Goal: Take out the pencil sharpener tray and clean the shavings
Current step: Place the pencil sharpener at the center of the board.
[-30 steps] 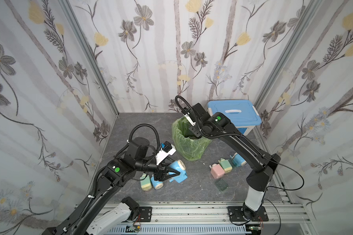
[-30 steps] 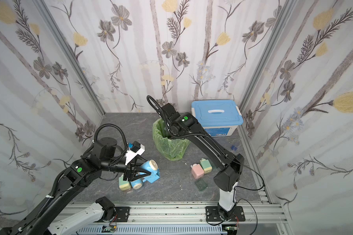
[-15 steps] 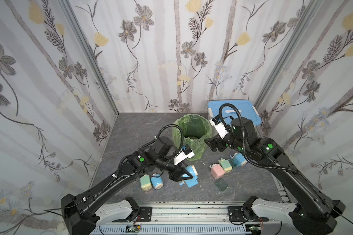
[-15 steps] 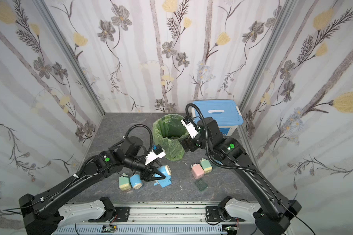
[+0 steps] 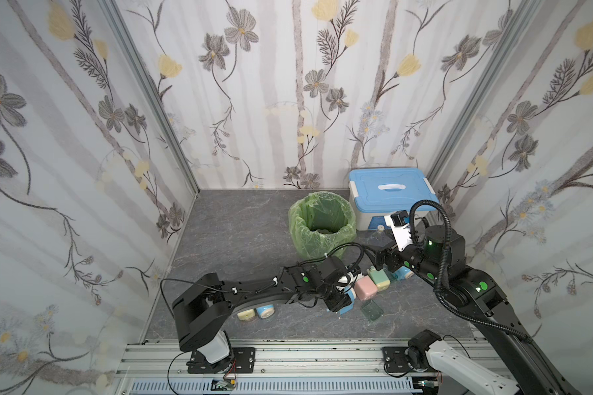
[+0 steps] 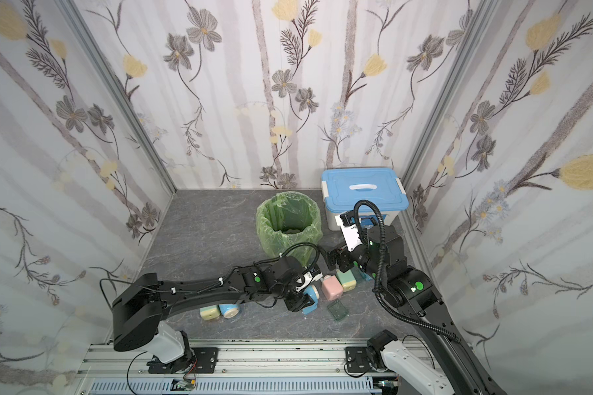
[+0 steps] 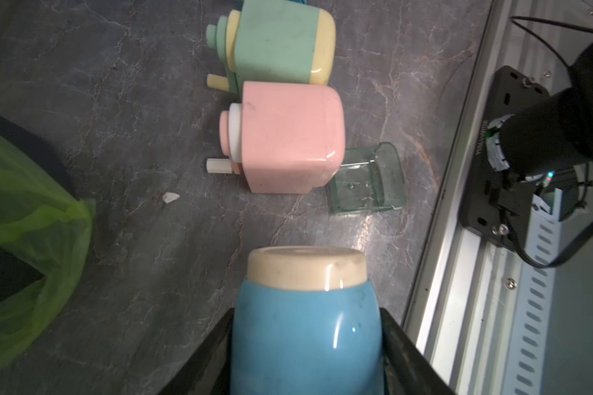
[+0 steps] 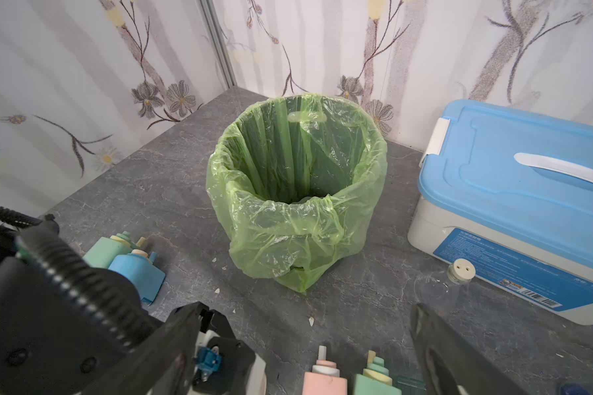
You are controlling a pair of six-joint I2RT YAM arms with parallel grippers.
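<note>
One clear tray (image 7: 367,181) lies beside pink sharpener (image 7: 288,136).

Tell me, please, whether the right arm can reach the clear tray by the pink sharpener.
Probably yes: the right gripper is open and empty, and the clear tray lies uncovered; the left gripper, clamping the blue sharpener, crowds one side.

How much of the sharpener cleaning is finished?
Done: one clear tray lies out, looking empty, beside the pink sharpener. In hand: the left claw grips the blue sharpener; the right claw is open and empty. Left: white shavings on the table near the green-bagged bin.
</note>
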